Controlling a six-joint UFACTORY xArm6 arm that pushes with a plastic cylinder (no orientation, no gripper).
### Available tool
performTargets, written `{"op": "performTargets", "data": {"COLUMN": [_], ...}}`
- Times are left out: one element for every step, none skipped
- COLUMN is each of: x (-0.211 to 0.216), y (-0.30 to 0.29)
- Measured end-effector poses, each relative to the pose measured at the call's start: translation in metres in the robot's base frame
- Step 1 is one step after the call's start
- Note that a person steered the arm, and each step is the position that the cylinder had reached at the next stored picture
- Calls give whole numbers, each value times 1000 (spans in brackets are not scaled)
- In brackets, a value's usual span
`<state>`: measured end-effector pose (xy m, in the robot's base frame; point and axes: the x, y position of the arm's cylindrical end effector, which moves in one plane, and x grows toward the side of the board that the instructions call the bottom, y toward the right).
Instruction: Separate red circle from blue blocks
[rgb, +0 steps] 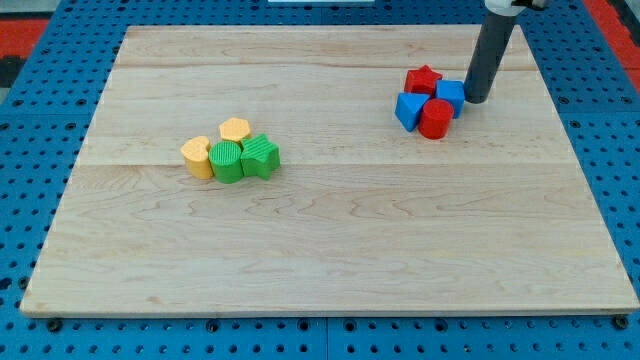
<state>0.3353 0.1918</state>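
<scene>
The red circle (435, 119) stands at the view's upper right, touching a blue triangular block (408, 109) on its left and a blue cube (451, 96) above and to its right. A red star-shaped block (423, 80) sits just above them in the same cluster. My tip (475, 99) rests on the board right beside the blue cube's right side, touching it or nearly so, and up and to the right of the red circle.
A second cluster lies left of centre: a yellow hexagon (235, 129), a yellow heart-like block (197, 157), a green circle (226, 161) and a green block (260, 156). The wooden board (330, 250) lies on a blue pegboard (30, 200).
</scene>
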Motion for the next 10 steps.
{"op": "performTargets", "data": {"x": [-2, -4, -4, -4, -4, -4, -4, 1, 18, 46], "y": [6, 8, 8, 9, 8, 6, -25, -57, -54, -30]}}
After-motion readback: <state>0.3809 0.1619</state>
